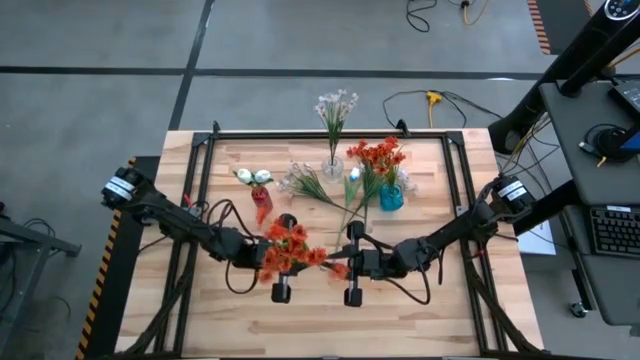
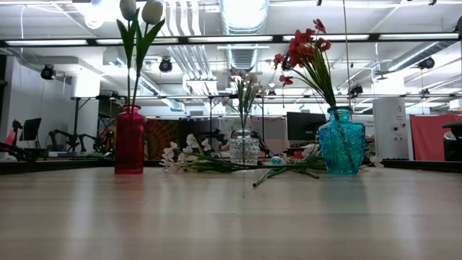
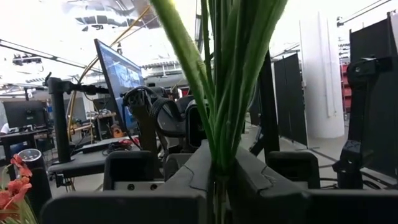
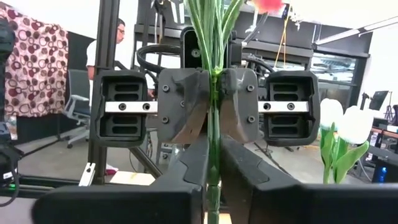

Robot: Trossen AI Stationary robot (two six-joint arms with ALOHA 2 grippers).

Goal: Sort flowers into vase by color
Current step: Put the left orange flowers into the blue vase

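An orange-red flower bunch (image 1: 285, 248) with green stalks stands between my two grippers, above the table's near middle. My left gripper (image 1: 303, 262) and right gripper (image 1: 338, 266) face each other, both shut on its stalks. Neither shows in the low view. A red vase (image 2: 130, 141) holds white tulip buds (image 2: 141, 11). A clear vase (image 2: 244, 148) holds a pale pink-white spray. A blue vase (image 2: 341, 141) holds orange-red blooms (image 2: 303, 47). Loose pale sprays and stalks (image 1: 320, 185) lie flat on the table between the vases. My left gripper (image 3: 219, 183) pinches the bunch's green stalks (image 3: 219, 152) between its two fingers, coming level from the table's left and lying across them. The stalks rise upright above the fingers (image 4: 186, 102). My right gripper (image 4: 213, 183) pinches the same stalks (image 4: 213, 158) between its two fingers, level from the table's right and across them, just below the left gripper's hold (image 4: 214, 84). The stalks stand upright; their lower end is hidden behind my fingers.
The three vases stand in a row across the table's far half, with loose flowers (image 2: 216, 162) lying between them. A black frame (image 1: 330, 132) borders the table. Bare wood (image 1: 420, 310) lies along the near side. A person (image 4: 118, 37) stands beyond the table's left.
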